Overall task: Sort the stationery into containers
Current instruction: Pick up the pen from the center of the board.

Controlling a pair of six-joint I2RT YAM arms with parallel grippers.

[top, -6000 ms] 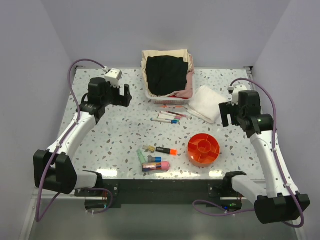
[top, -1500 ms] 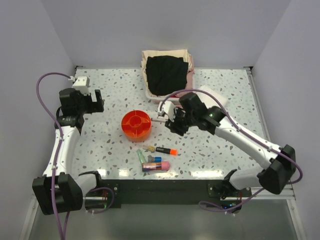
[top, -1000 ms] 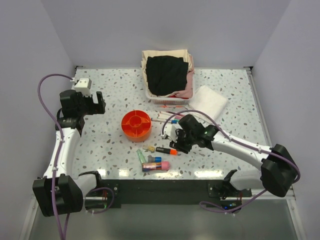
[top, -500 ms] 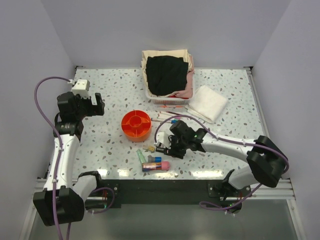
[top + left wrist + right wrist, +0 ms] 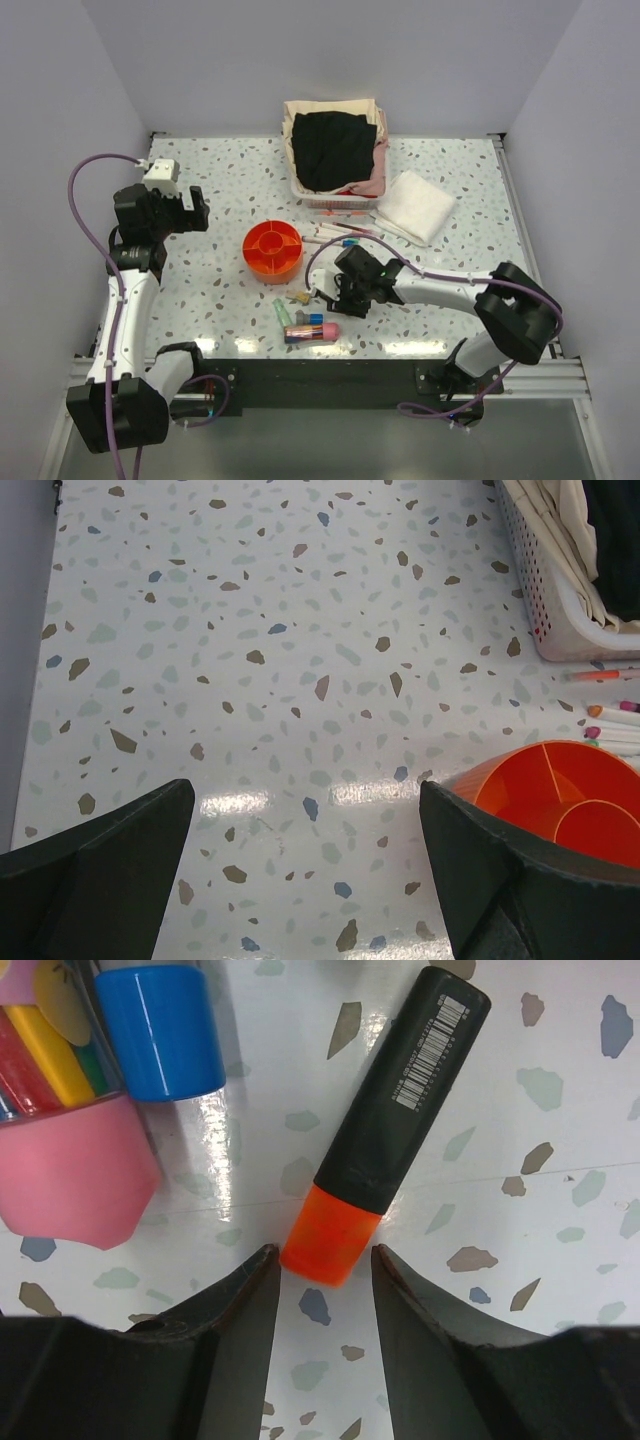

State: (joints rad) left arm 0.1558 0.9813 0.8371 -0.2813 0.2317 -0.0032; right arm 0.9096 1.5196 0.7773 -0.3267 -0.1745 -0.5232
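1. Orange plastic marks the goal. The round divided tray [image 5: 272, 250] sits on the table [image 5: 220, 290] left of centre, where either arm can reach it. The compartments that show hold nothing, so I judge the sorting barely begun.
2. The right claw [image 5: 322, 1300] hangs low over the black-and-orange marker [image 5: 385, 1130], which lies flat on the table near the front edge. Its jaws are parted and straddle the orange cap end. The claw is released, gripping nothing yet.
3. Taking the cap end looks deliberate. The pink-ended clear tube of coloured sticks and a blue-capped piece [image 5: 160, 1030] lie just beside the marker on one side. At the free end there is bare table on both sides of the cap, room for a finger to drop in.
4. The marker runs away from the claw at a slant, so closing would pinch the cap across its width. A slightly skewed hold seems likely.
5. The left claw [image 5: 305, 800] is spread wide and holds nothing. It hovers over bare table beside the tray, probably parked there to leave the clutter to the other arm.
6. The white pens [image 5: 335, 232] lie unsorted just in front of the basket [image 5: 330, 140], near the folded cloth [image 5: 415, 205].
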